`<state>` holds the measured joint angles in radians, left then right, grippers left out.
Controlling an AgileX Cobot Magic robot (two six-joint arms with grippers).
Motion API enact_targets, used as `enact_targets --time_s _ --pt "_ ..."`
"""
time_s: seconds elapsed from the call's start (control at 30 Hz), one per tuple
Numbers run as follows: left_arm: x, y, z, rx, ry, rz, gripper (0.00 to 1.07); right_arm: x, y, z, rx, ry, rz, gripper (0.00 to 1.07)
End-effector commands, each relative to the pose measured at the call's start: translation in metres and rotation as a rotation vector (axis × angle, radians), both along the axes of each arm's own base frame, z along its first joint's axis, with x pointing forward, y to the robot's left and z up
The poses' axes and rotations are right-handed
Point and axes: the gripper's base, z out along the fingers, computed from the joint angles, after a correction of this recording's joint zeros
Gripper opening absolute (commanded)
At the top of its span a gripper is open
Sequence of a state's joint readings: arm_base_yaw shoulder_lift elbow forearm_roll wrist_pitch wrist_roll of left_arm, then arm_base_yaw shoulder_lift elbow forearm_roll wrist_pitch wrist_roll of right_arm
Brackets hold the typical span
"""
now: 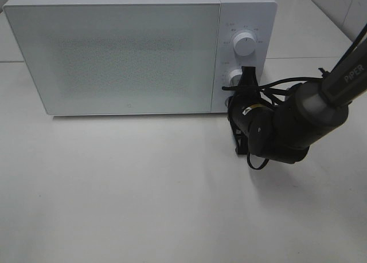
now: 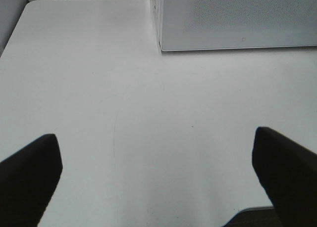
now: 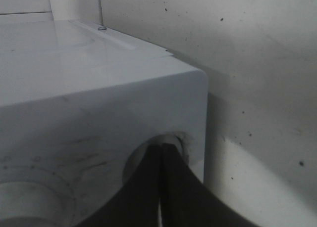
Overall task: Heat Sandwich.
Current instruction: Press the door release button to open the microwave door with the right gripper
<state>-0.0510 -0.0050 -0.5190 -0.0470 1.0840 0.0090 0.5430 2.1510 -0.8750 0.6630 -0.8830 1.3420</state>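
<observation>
The sandwich is out of view. The white microwave stands at the back of the table with its door closed. My right gripper is shut, its fingertips pressed together against the lower knob on the control panel. The right wrist view shows the closed right gripper touching that knob, and nothing is held between the fingers. In the left wrist view, my left gripper hangs open over the bare table, in front of the microwave's lower left corner. That gripper is empty.
A second, upper knob sits above the lower one on the panel. The right arm and its cables reach in from the right. Another white tabletop lies behind the microwave.
</observation>
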Motion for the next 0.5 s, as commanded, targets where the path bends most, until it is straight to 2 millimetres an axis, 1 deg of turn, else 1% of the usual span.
enact_targets --time_s 0.03,0.13,0.2,0.3,0.33,0.4,0.5 --pt "0.000 0.000 0.001 -0.004 -0.017 -0.002 1.00 0.015 0.000 0.017 0.001 -0.145 -0.035 0.00" --pt "0.000 0.000 0.001 -0.004 -0.017 -0.002 1.00 0.019 -0.003 0.028 -0.036 -0.263 -0.060 0.00" --pt "0.000 0.000 0.001 -0.004 -0.017 -0.002 1.00 0.021 -0.003 0.031 -0.039 -0.285 -0.067 0.00" --pt "0.000 0.000 0.001 -0.004 -0.017 -0.002 1.00 0.030 -0.008 0.037 -0.028 -0.316 -0.097 0.00" --pt "0.000 0.000 0.001 -0.004 -0.017 -0.002 1.00 0.030 -0.008 0.037 -0.028 -0.316 -0.097 0.00" --pt "0.000 0.000 0.001 -0.004 -0.017 -0.002 1.00 0.037 -0.015 0.041 -0.012 -0.328 -0.144 0.00" --pt "0.000 0.000 0.001 -0.004 -0.017 -0.002 1.00 0.039 -0.016 0.043 0.002 -0.347 -0.154 0.00"
